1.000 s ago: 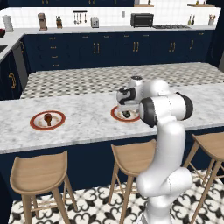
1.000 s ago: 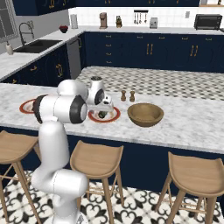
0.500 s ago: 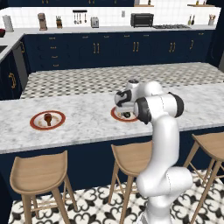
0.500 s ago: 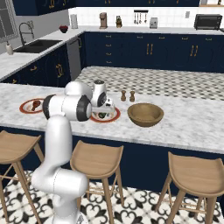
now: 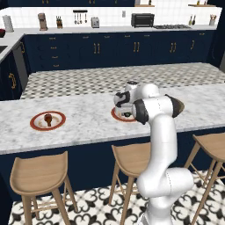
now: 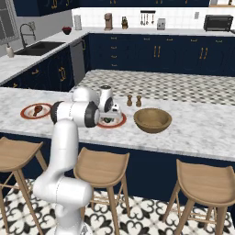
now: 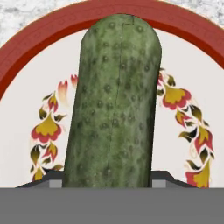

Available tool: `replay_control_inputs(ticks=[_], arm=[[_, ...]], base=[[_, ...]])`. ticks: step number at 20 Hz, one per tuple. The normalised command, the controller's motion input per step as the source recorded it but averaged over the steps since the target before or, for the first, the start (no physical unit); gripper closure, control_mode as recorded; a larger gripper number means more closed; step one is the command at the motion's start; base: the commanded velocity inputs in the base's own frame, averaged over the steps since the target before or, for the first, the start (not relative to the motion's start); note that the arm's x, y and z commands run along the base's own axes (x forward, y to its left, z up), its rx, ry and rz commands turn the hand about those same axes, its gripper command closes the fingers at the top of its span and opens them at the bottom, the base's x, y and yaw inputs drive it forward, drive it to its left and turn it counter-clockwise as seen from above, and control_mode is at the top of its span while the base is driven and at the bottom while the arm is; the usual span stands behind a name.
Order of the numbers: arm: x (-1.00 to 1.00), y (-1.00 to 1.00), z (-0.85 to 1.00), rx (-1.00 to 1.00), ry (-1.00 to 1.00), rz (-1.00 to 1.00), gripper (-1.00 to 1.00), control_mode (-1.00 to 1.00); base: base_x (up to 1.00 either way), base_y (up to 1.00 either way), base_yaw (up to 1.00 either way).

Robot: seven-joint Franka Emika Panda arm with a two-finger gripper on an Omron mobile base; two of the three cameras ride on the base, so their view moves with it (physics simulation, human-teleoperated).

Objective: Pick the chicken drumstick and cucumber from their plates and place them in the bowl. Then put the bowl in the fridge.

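The dark green cucumber (image 7: 116,100) lies on a red-rimmed plate (image 7: 26,48) with a flower pattern. My gripper (image 7: 108,177) is down on it, its fingertips (image 7: 50,178) pressed against the cucumber's two sides. On the island, the gripper (image 5: 124,110) sits low over that plate (image 5: 115,116), also seen from the right (image 6: 120,123). The chicken drumstick (image 5: 48,118) rests on the other plate (image 5: 37,126) to the left. The wooden bowl (image 6: 152,120) stands empty just right of the cucumber plate. The fridge is out of view.
Salt and pepper shakers (image 6: 133,100) stand behind the bowl. Wooden stools (image 5: 39,173) line the island's near side. A sink (image 6: 39,46) and navy cabinets run along the far counters, with a toaster oven (image 5: 141,19) at the back.
The arm has reached forward and lowered, bringing the hand down onto the cucumber plate. The plates, drumstick and bowl have not moved.
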Motion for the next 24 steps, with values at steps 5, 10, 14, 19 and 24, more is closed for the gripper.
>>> replay_control_inputs(ticks=[5,10,14,19,24], arm=[[-0.07,-0.07,-0.05,0.0,0.01,-0.01,1.0,-1.0],[-0.82,-0.21,0.74,-0.04,-0.04,-0.02,1.0,-1.0],[-0.52,-0.56,0.87,-0.1,0.0,0.0,1.0,-1.0],[-0.21,-0.85,0.45,-0.04,-0.05,0.0,1.0,-1.0],[-0.04,-0.97,0.12,0.0,-0.04,0.0,1.0,-1.0]], base=[[0.0,0.0,0.0],[0.0,0.0,0.0],[0.0,0.0,0.0],[0.0,0.0,0.0],[0.0,0.0,0.0]])
